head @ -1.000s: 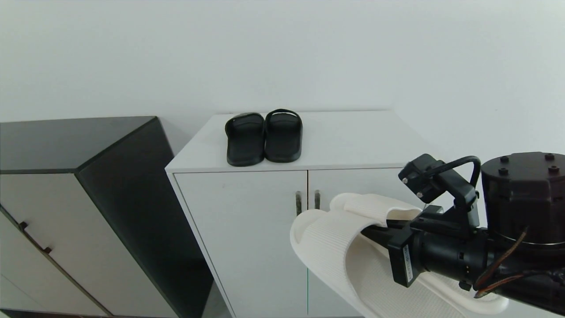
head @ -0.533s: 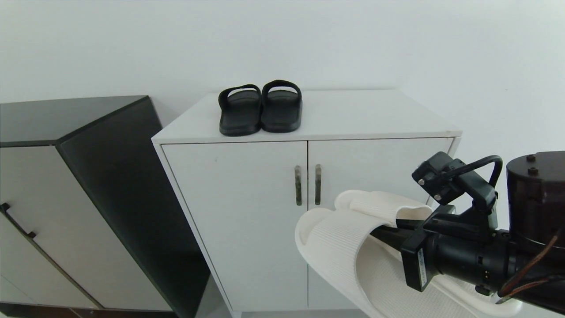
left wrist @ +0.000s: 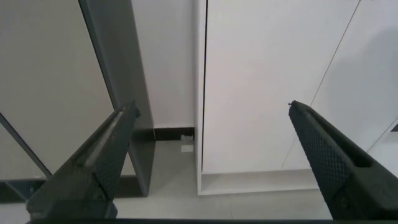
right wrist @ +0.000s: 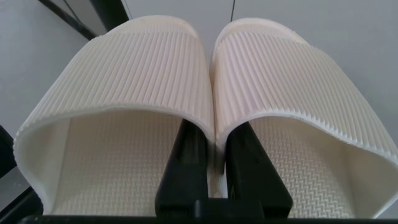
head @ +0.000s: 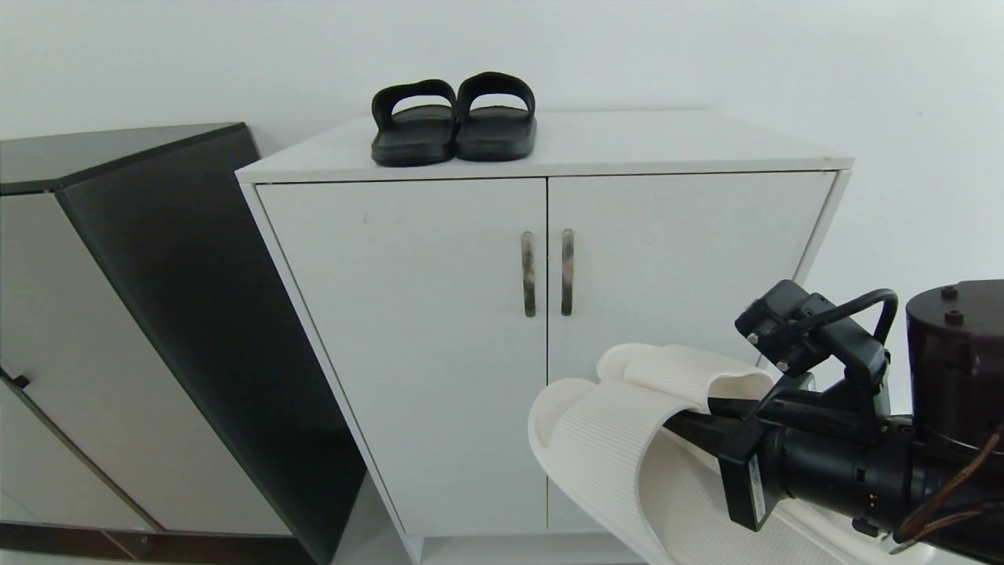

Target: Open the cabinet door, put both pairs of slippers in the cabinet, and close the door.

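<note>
Black fingers point(right wrist: 186, 162) of the right gripper point(right wrist: 214, 146) sit one inside each of the cream slippers point(right wrist: 205, 81), under the ribbed straps. The fingers are closed together on the two inner strap walls, which are pressed against each other between them. This clamps the pair side by side.

In the head view, the right gripper point(head: 690, 416) holds the cream slippers point(head: 620, 424) low, in front of the right door point(head: 674, 259) of the white cabinet point(head: 408, 314). The toes point toward the cabinet. The pictures do not show whether the slippers touch the door.

The left gripper point(left wrist: 211, 107) has its two textured fingers spread wide apart and holds nothing. It is directed at the lower left corner of the white cabinet point(left wrist: 261, 93), above the floor point(left wrist: 168, 186).

Both doors of the white cabinet are closed. Two vertical metal handles point(head: 529, 273) stand just beside each other, one on each side of the centre seam, and neither gripper touches them. The closed doors stand between the held pair and the cabinet interior.

The black slippers point(head: 455, 118) rest side by side on the cabinet top, toward its left half, with the soles flat and the pair touching.

A dark cabinet point(head: 157, 275) with light fronts stands to the left of the white cabinet, and its black side panel point(left wrist: 106, 50) faces the narrow gap between them. A plain white wall point(head: 706, 55) runs behind both units.
</note>
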Available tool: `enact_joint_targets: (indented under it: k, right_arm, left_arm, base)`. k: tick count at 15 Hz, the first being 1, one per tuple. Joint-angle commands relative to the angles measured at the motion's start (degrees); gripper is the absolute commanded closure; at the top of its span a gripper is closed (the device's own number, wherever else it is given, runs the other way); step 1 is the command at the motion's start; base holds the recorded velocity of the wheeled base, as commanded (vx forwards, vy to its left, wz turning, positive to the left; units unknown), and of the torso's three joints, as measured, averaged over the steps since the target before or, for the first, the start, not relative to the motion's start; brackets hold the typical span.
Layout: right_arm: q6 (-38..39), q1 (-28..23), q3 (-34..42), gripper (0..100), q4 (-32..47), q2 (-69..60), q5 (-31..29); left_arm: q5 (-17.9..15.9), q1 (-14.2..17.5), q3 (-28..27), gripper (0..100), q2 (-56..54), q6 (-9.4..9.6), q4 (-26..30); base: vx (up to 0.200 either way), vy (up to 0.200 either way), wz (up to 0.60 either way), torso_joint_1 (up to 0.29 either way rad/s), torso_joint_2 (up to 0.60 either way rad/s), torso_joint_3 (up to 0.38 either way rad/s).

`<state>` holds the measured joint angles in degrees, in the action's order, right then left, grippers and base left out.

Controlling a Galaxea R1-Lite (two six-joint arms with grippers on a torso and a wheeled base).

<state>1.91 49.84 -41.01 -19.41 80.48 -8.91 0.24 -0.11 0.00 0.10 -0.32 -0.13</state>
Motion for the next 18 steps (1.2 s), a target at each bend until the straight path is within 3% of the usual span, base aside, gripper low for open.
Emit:
enact_joint_targets:
  k: [1, 5, 8, 9, 10, 11, 13, 15, 16, 18]
  right_arm:
    - [-0.1, 0.1, 0.6, 100, 0.0, -0.6, 0.0]
    - [-1.2, 0.1, 1.3, 100, -0.1, -0.9, 0.1]
    - [-1.6, 0.1, 1.4, 100, -1.2, -0.1, 0.2]
    - [-1.6, 0.1, 1.4, 100, -1.6, 0.1, 0.1]
    - [-1.6, 0.1, 1.5, 100, -1.6, 0.1, 0.2]
    - [-1.7, 0.1, 1.5, 100, -1.5, 0.1, 0.2]
    - [-1.6, 0.1, 1.6, 100, -1.6, 0.2, 0.3]
    - [-1.6, 0.1, 1.7, 100, -1.8, 0.4, 0.3]
    - [-1.5, 0.1, 1.7, 100, -1.9, 0.8, 0.3]
    - [-1.3, 0.1, 1.7, 100, -3.0, 1.3, 0.3]
  left_arm:
    - [0.2, -0.1, 0.0, 0, 0.0, -0.30, 0.0]
    - [0.5, 0.0, 0.0, 0, -0.1, -0.03, 0.0]
    - [3.7, 0.0, -1.1, 0, 1.0, 4.54, 0.1]
    - [2.8, -0.2, -6.3, 0, 7.0, 3.39, 0.0]
    - [0.1, -0.5, -13.1, 0, 13.5, -1.00, 0.0]
    - [-5.5, -0.9, -18.3, 0, 19.9, -2.93, 0.0]
    - [-15.6, -0.9, -25.1, 0, 32.6, -2.41, -1.4]
    - [-20.1, -0.9, -29.5, 0, 42.1, -2.32, -5.1]
    - [-24.0, -2.3, -31.0, 0, 47.9, -2.23, -9.9]
    - [-25.2, -7.4, -31.5, 0, 54.2, -2.23, -18.4]
  base:
    - [0.000, 0.000, 0.00, -0.036, 0.44, 0.378]
    - [0.000, 0.000, 0.00, -0.018, 0.34, 0.312]
    - [0.000, 0.000, 0.00, 0.002, 0.06, 0.049]
    - [0.000, 0.000, 0.00, 0.000, 0.00, 0.000]
    - [0.000, 0.000, 0.00, 0.000, 0.00, 0.000]
    - [0.000, 0.000, 0.00, 0.000, 0.00, 0.000]
    - [0.000, 0.000, 0.00, 0.000, 0.00, 0.000]
    - [0.000, 0.000, 0.00, 0.000, 0.00, 0.000]
    - [0.000, 0.000, 0.00, 0.000, 0.00, 0.000]
    - [0.000, 0.000, 0.00, 0.000, 0.00, 0.000]
